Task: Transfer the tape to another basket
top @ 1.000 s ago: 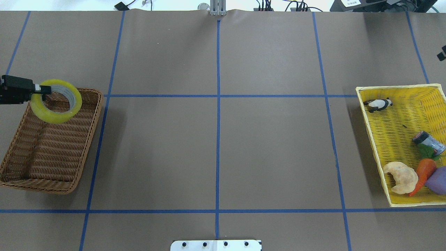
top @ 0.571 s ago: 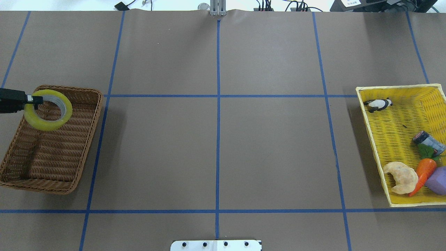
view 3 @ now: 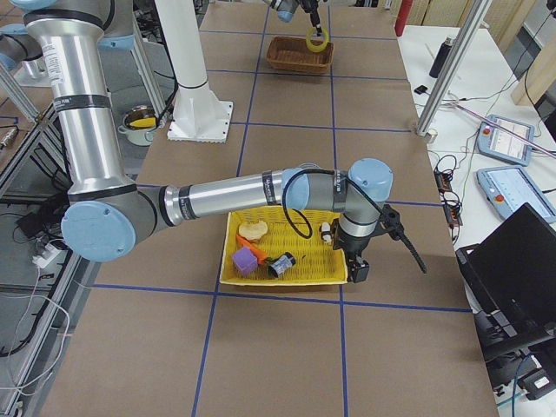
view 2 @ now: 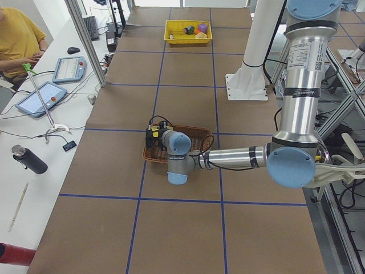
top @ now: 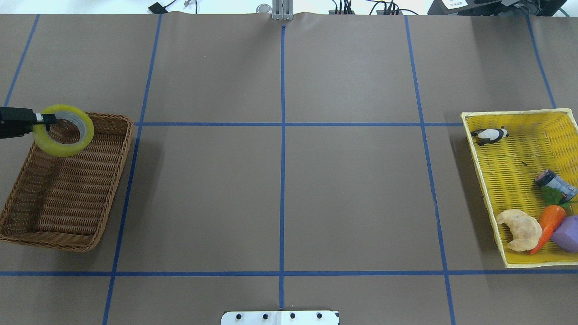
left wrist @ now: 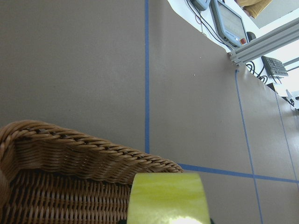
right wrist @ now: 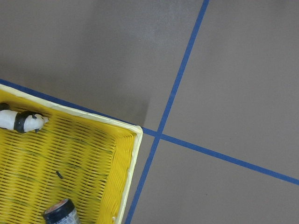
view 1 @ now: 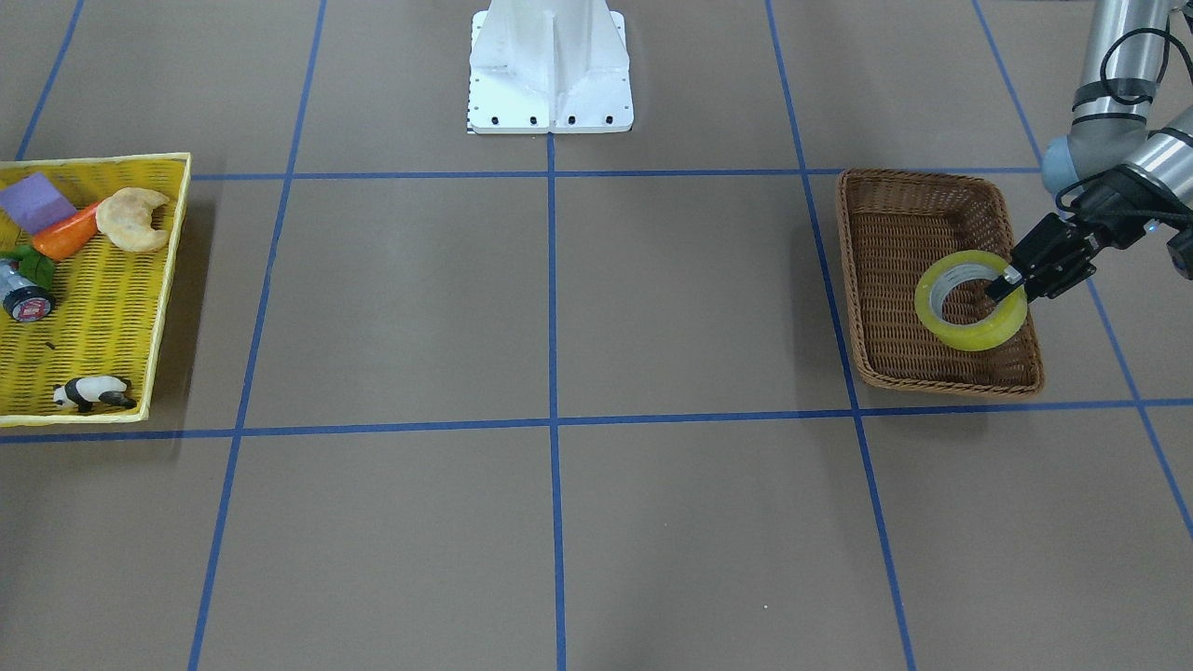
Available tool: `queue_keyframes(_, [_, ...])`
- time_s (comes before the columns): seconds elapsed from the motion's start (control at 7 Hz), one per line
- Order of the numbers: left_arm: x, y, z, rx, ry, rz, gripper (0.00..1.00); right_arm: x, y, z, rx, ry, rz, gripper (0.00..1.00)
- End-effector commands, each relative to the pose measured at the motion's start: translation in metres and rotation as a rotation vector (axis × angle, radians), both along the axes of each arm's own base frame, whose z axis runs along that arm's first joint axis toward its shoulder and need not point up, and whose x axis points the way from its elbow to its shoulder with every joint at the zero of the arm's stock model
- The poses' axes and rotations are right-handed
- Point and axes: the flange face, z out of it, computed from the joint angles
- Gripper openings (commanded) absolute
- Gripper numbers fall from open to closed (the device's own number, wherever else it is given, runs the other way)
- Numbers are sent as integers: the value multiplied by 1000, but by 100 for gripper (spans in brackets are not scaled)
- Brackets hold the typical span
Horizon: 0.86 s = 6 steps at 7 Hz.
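The yellow tape roll [top: 63,150] hangs over the far left corner of the brown wicker basket [top: 67,198]. My left gripper [top: 50,119] is shut on the roll's left edge, one finger inside the ring. From the front, the tape [view 1: 974,337] is held just above the basket [view 1: 904,233] by the left gripper [view 1: 1005,282]. In the left wrist view, the tape [left wrist: 168,198] sits above the braided rim [left wrist: 84,149]. My right gripper [view 3: 354,271] shows only in the exterior right view, beside the yellow tray; I cannot tell its state.
The yellow woven tray [top: 505,171] at the right holds a toy panda [top: 490,134], a dark can [top: 554,183], a croissant [top: 519,229], a carrot and a purple block. The robot's base plate [view 1: 550,84] stands at the near middle edge.
The tape has moved left and dropped lower over the basket, then shifted slightly toward the far rim. The left gripper still holds it.
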Motion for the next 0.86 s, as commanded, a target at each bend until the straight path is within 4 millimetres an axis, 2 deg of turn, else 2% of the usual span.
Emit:
queue_keyframes(0.0, [11, 8, 6, 10, -3, 21, 73, 0, 3, 3, -3, -1, 0, 100])
queue_keyframes(0.43, [14, 14, 12, 2, -9, 35, 80, 0, 2, 3, -2, -2, 1, 100])
queue_keyframes(0.71, [12, 14, 3, 21, 2, 40, 97, 0, 2, 2, 0, -5, 1, 100])
